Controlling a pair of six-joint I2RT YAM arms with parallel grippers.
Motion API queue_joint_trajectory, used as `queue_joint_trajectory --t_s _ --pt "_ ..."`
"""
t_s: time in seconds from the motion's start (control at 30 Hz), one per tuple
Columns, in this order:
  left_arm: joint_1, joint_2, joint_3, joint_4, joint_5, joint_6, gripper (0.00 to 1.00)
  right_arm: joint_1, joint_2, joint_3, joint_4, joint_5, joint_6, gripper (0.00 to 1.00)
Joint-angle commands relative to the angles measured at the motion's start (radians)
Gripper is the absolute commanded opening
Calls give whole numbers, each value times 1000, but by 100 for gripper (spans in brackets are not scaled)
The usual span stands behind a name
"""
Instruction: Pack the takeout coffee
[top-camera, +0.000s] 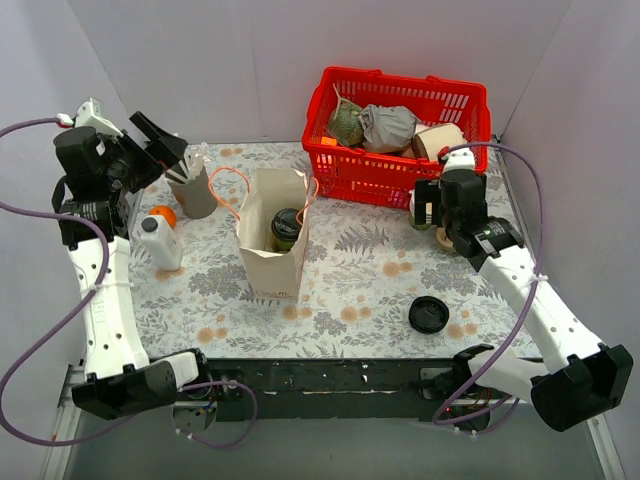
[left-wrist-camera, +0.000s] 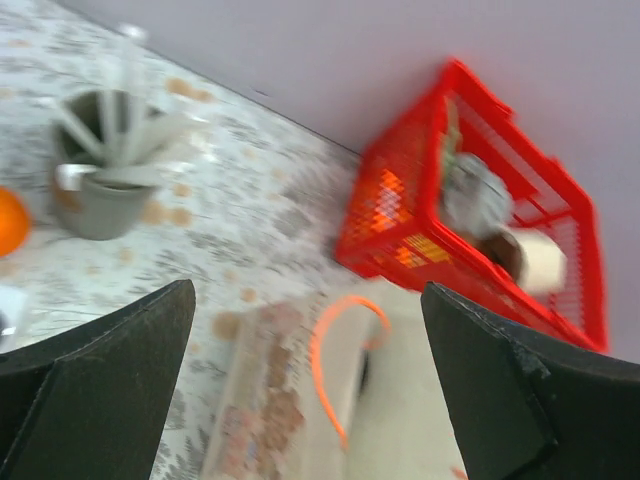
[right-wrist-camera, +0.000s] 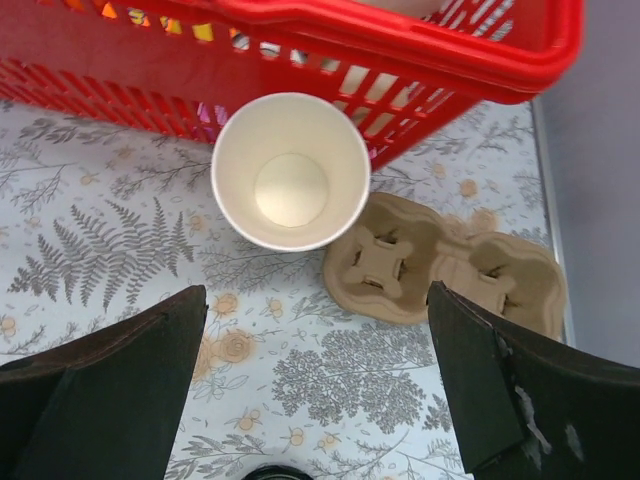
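Pale lilac walls close in a table (top-camera: 370, 275) covered in a fern-and-flower print. At its middle stands an open paper bag (top-camera: 272, 255) with orange handles. A jar (top-camera: 285, 228) sits down inside it, and I can see its black lid and dark green side through the mouth of the bag.

My left gripper (top-camera: 165, 140) hangs high at the far left, above a grey pot (top-camera: 195, 192) of pale utensils. Its jaws are spread wide with nothing between them. A white bottle (top-camera: 160, 242) and an orange (top-camera: 163, 215) sit just near of that pot.

My right gripper (right-wrist-camera: 318, 298) hovers at the far right, on the near side of the red basket (top-camera: 372, 178). Its jaws are also released and empty. Below them a lidless cream cup (right-wrist-camera: 290, 170) stands upright beside a cardboard carrier (right-wrist-camera: 445, 265). A loose black lid (top-camera: 428, 314) lies on the print nearer to me, well apart from the bag.
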Motion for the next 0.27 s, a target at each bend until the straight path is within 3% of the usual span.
queue_joint_trajectory --t_s 0.0,0.1,0.23 --pt "14 73 7 -92 -388 39 98 -5 -11 94 -90 163 56 98" --pt "16 56 -65 -34 -333 20 98 -5 -78 19 -25 99 30 98" --pt "14 -15 -134 14 -370 2 98 -7 -177 -32 49 75 19 98"
